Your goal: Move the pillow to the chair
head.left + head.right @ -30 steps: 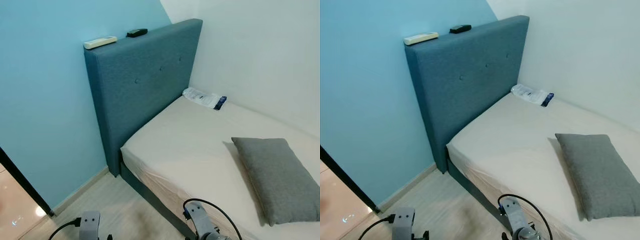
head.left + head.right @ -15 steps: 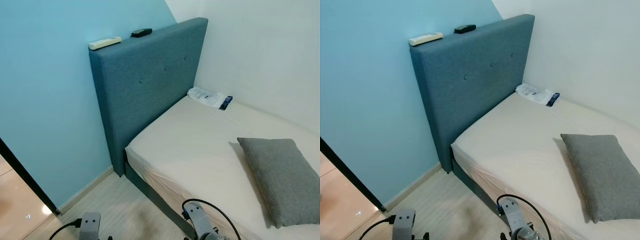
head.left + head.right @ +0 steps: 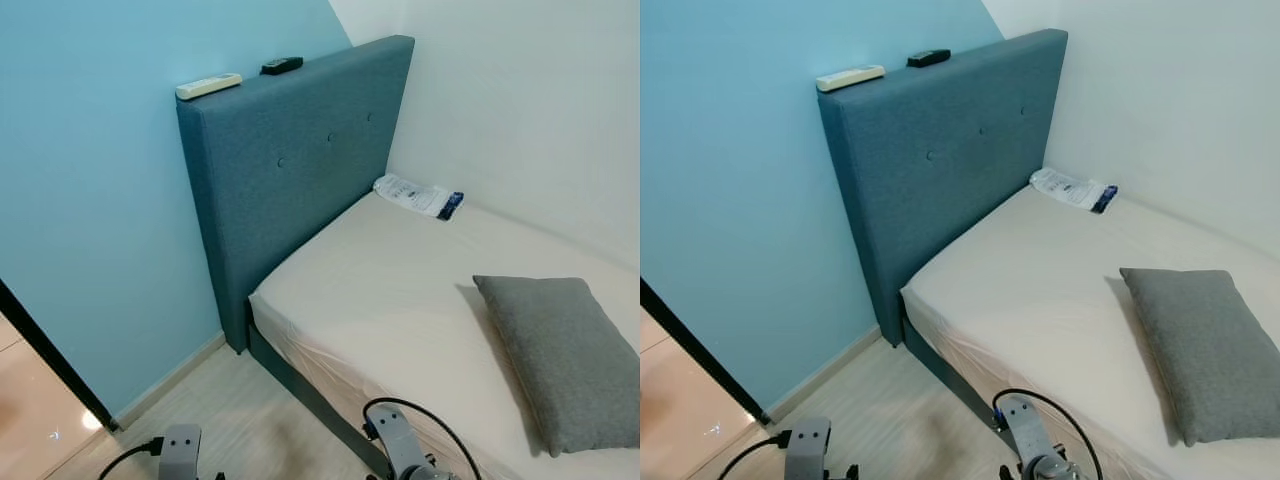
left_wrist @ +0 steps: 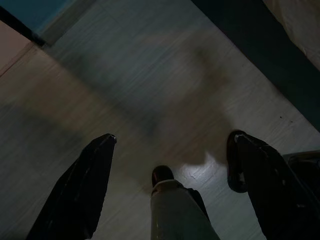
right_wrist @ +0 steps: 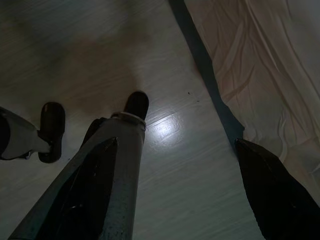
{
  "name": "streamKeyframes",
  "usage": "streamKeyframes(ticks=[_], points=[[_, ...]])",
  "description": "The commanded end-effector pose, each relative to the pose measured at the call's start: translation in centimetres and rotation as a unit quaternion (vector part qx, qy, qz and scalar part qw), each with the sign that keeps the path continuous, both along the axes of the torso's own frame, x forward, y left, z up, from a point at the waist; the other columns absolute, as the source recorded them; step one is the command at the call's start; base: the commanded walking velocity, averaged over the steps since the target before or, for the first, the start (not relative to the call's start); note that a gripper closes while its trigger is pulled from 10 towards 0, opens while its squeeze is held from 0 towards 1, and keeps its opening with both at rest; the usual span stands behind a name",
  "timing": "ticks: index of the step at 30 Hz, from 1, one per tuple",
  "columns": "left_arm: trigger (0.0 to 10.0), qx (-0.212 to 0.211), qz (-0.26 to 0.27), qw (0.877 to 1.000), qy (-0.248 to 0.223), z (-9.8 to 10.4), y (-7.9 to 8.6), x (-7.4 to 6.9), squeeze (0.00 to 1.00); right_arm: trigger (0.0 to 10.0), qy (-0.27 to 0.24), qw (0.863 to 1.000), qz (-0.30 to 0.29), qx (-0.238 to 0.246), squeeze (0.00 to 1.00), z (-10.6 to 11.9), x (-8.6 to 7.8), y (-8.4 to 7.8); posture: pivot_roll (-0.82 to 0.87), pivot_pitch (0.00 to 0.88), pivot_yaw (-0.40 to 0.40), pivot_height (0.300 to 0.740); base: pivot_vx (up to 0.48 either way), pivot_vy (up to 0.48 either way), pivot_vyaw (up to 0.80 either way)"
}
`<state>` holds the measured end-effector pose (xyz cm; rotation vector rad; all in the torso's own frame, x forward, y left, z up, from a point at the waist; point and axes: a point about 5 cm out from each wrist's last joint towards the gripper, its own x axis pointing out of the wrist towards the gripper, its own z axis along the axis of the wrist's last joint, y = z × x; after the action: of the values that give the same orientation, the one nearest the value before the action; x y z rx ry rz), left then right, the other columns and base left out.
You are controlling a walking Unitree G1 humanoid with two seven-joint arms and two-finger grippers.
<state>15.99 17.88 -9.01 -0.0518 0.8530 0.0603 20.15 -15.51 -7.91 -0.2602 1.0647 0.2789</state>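
At the far left I read a blue wall [image 3: 90, 220] with a dark door frame [image 3: 45, 355] at its lower edge and pale wood floor [image 3: 240, 420] below. The left gripper [image 4: 170, 165] hangs low over that floor, fingers spread wide with nothing between them; a robot leg and foot show under it in the left wrist view. Next comes the blue-grey upholstered headboard [image 3: 290, 170], upright against the wall. On its top edge lie a white remote [image 3: 208, 86] and, just beside it toward the corner, a black remote [image 3: 282, 65]. The bed [image 3: 400, 300], covered by a cream sheet, extends from the headboard to the right along a white wall [image 3: 520, 120]. A white packet with a dark end [image 3: 418, 196] lies on the sheet near the headboard corner. The right gripper [image 5: 175, 150] hangs beside the bed base, fingers also spread and empty. At the far right, the grey pillow [image 3: 560, 360] lies flat on the mattress, well apart from both grippers.
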Motion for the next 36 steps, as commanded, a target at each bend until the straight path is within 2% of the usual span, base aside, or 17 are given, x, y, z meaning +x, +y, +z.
streamKeyframes(ticks=[1,11,26,36], points=[[10.0,-0.003,0.005,1.000,0.010,-0.20,0.18,-0.44,0.00,10.0,0.001,1.000,0.014,-0.007,0.00,-0.03,-0.06,0.01,0.07,0.030,-0.051,0.740,0.000,0.000,0.00],[10.0,-0.003,0.006,1.000,0.010,-0.21,0.25,-0.49,0.00,10.0,0.006,1.000,0.010,0.000,0.00,-0.17,-0.32,0.13,0.08,0.037,-0.055,0.740,0.000,0.000,-0.76],[10.0,0.000,0.036,0.999,0.006,-0.29,0.57,-0.90,0.00,10.0,0.007,1.000,0.016,-0.002,0.00,-0.28,-0.56,0.03,0.09,0.048,-0.075,0.740,0.000,0.000,-0.75],[10.0,0.011,0.005,1.000,0.007,-0.22,0.52,-0.72,0.00,10.0,0.008,1.000,0.015,-0.003,0.00,-0.35,-0.70,-0.06,0.09,0.053,-0.073,0.740,0.000,0.000,-0.75]])
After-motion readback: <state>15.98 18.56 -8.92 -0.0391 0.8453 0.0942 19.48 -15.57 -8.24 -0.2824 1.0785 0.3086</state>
